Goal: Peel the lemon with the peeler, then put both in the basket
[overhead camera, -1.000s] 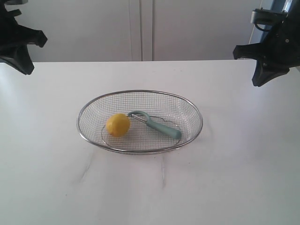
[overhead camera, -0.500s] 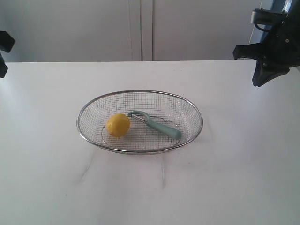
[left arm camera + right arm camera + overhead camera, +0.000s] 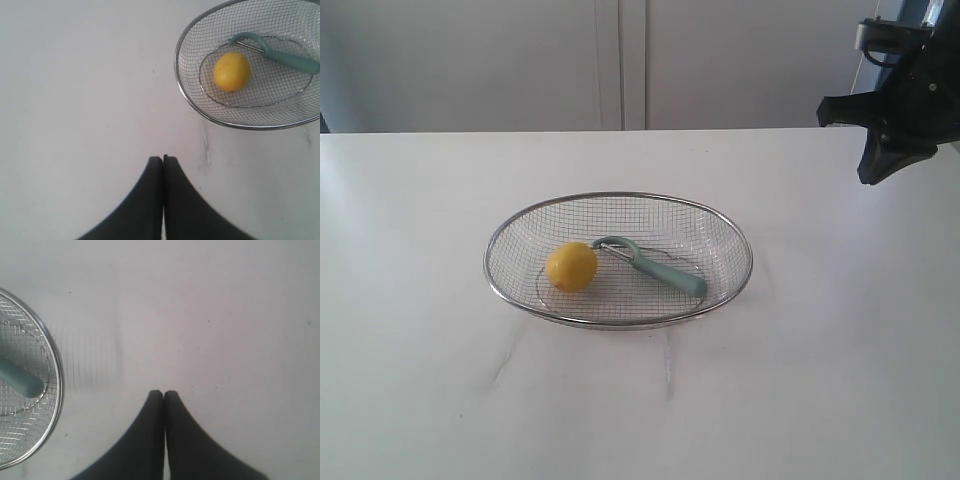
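- The basket (image 3: 620, 194), a shallow oval of silver wire mesh with a thick metal rim, stands on the white table (image 3: 820, 380), near its middle.
- The lemon (image 3: 571, 267) lies inside the basket on the left part of the mesh floor, round and plain yellow on the side that shows.
- The peeler (image 3: 655, 268) also lies inside the basket, just right of the lemon. Its curved teal head and narrow blade point toward the lemon, and its pale handle slants to the right and nearer. The head comes very close to the lemon, but I cannot tell whether they touch.
- The left gripper (image 3: 163, 158) has its two dark fingers pressed flat against each other and grips nothing. It hangs over bare table to the left of the basket, apart from the rim.
- The right gripper (image 3: 877, 172) is at the far right of the scene, raised above the table and well apart from the basket. Its fingers meet tip to tip, with nothing between them. Below it is bare table, with the basket's rim and the end of the peeler's handle off to one side.
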`<action>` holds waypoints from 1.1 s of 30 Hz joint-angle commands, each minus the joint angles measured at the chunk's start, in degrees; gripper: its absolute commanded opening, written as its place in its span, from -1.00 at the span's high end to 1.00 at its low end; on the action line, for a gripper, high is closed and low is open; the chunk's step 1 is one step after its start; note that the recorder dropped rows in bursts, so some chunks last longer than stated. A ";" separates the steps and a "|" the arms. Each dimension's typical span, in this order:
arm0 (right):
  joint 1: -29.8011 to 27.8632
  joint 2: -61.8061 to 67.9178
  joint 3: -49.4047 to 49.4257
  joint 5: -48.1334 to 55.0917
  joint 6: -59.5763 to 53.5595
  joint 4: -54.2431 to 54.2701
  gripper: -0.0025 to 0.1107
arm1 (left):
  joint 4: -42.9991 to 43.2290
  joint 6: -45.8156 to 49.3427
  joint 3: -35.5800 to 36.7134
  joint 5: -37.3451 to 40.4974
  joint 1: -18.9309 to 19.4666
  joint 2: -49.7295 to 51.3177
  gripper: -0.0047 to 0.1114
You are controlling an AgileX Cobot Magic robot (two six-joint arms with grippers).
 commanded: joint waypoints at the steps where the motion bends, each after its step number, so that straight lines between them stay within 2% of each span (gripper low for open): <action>1: -0.32 -0.70 -0.41 -0.38 -0.02 -0.22 0.96 | -0.01 -0.16 0.34 0.48 0.26 -0.53 0.92; 14: -0.32 -0.70 -0.41 -0.40 0.80 -0.22 0.96 | 1.51 -0.16 0.34 -0.34 0.26 -1.80 0.92; 23: -0.32 -0.70 -0.41 -0.40 0.80 -0.22 0.96 | 4.01 -0.08 1.24 -8.89 0.26 -9.34 0.92; 25: -0.32 -0.70 -0.41 -0.40 0.80 -0.22 0.96 | 4.81 -0.08 3.26 -11.28 0.26 -10.93 0.92; 28: -0.32 -0.70 -0.41 -0.40 0.80 -0.22 0.96 | 6.66 -0.08 11.56 -19.42 0.26 -15.51 0.92; 33: -0.32 -0.70 -0.41 -0.40 0.80 -0.22 0.96 | 6.75 -0.08 25.27 -28.64 0.26 -21.64 0.92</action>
